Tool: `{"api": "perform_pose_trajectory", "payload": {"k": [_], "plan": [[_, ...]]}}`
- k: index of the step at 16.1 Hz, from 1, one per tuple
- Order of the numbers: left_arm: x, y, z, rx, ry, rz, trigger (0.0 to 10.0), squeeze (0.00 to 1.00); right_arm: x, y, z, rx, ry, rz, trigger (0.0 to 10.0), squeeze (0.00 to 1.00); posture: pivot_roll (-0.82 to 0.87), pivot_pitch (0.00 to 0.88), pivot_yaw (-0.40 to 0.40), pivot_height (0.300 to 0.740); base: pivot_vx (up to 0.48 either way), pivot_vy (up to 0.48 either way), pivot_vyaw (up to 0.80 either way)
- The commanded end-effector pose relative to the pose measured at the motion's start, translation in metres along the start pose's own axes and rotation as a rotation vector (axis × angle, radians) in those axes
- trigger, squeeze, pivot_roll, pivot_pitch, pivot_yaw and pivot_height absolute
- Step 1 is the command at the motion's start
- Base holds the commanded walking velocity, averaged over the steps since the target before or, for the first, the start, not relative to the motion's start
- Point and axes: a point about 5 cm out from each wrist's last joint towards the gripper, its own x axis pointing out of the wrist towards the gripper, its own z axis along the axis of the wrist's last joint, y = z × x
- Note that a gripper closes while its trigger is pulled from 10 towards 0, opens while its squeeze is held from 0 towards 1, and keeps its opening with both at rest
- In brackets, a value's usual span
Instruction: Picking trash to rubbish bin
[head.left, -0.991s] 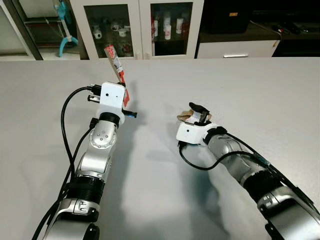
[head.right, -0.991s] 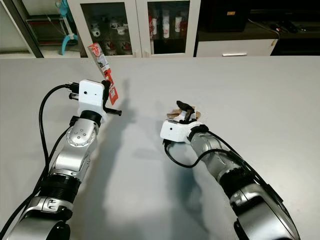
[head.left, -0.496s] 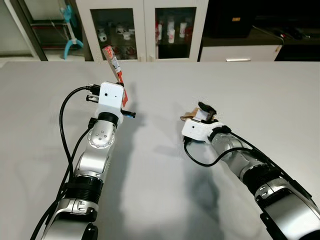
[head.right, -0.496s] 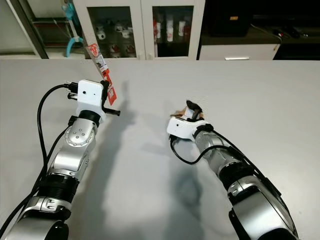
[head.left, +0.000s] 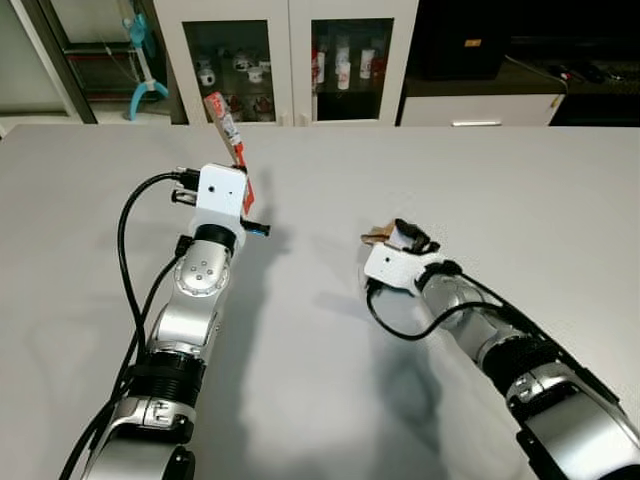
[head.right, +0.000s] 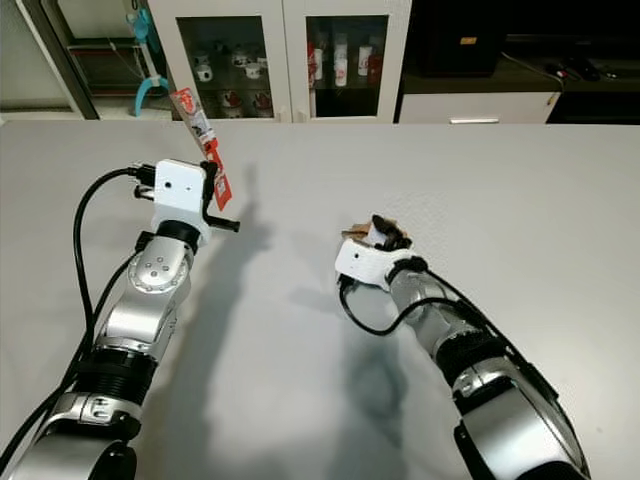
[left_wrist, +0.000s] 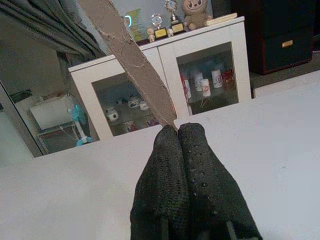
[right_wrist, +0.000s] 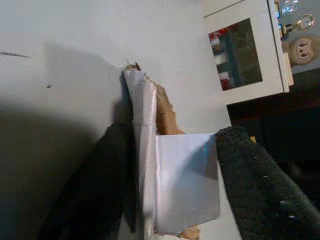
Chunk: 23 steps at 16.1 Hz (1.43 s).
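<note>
Left gripper raised above the table, fingers pressed together and pinching the lower end of a red-and-white snack wrapper; the wrapper sticks up from the fingertips, tilted toward the robot's left, its back face looks dull brown in the left wrist view. Right gripper low at the tabletop near the middle, its two fingers set on either side of a torn cardboard scrap, white face with brown ripped edges; the fingers flank and touch the piece, but a firm clamp cannot be confirmed, cannot tell. From the head camera the scrap shows as a small brown bit at the right gripper's tips, resting on or just off the surface. Both silver arms reach forward over a plain white table, black cable looping along each forearm. Behind the table a white glass-door cabinet with bottles and small figurines on its shelves, a dark unit to its right with a white drawer below, and a turquoise stand on the floor at far left.
</note>
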Motion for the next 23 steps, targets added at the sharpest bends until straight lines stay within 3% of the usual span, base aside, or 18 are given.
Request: {"api": "perform_pose_trajectory", "payload": {"k": [1, 16, 19, 20, 21, 22, 23], "plan": [[0.002, -0.001, 0.005, 0.007, -0.014, -0.014, 10.0, 0.00, -0.016, 0.040, -0.031, 0.008, 0.140, 0.163, 0.0, 0.00, 0.02, 0.044, 0.054, 0.740, 0.000, 0.000, 0.00], [0.002, -0.005, 0.004, 0.000, -0.008, -0.021, 10.0, 0.00, -0.014, 0.032, -0.027, 0.028, 0.114, 0.123, 0.0, 0.00, 0.02, 0.053, 0.047, 0.740, 0.000, 0.000, 0.00], [0.001, -0.005, 0.003, 0.000, -0.005, -0.021, 10.0, 0.00, -0.011, 0.018, -0.028, 0.082, 0.136, 0.033, 0.0, 0.00, 0.02, 0.054, 0.047, 0.740, 0.000, 0.000, 0.00], [0.001, -0.005, 0.003, -0.007, -0.004, -0.019, 10.0, 0.00, -0.007, -0.003, -0.022, 0.164, 0.101, -0.089, 10.0, 0.00, 0.02, 0.056, 0.049, 0.740, 0.000, 0.000, 0.00], [0.001, -0.005, 0.003, -0.009, -0.004, -0.018, 10.0, 0.00, -0.006, -0.010, -0.020, 0.185, 0.084, -0.125, 10.0, 0.00, 0.02, 0.057, 0.049, 0.740, 0.000, 0.000, 0.00], [0.001, -0.006, 0.004, -0.027, -0.018, -0.019, 10.0, 0.00, -0.006, -0.049, -0.002, 0.380, -0.043, -0.320, 10.0, 0.00, 0.01, 0.057, 0.053, 0.740, 0.000, 0.000, 0.00], [0.001, -0.007, 0.005, -0.031, -0.021, -0.020, 10.0, 0.00, -0.008, -0.065, 0.005, 0.438, -0.100, -0.394, 10.0, 0.00, 0.01, 0.057, 0.055, 0.740, 0.000, 0.000, 0.00]]}}
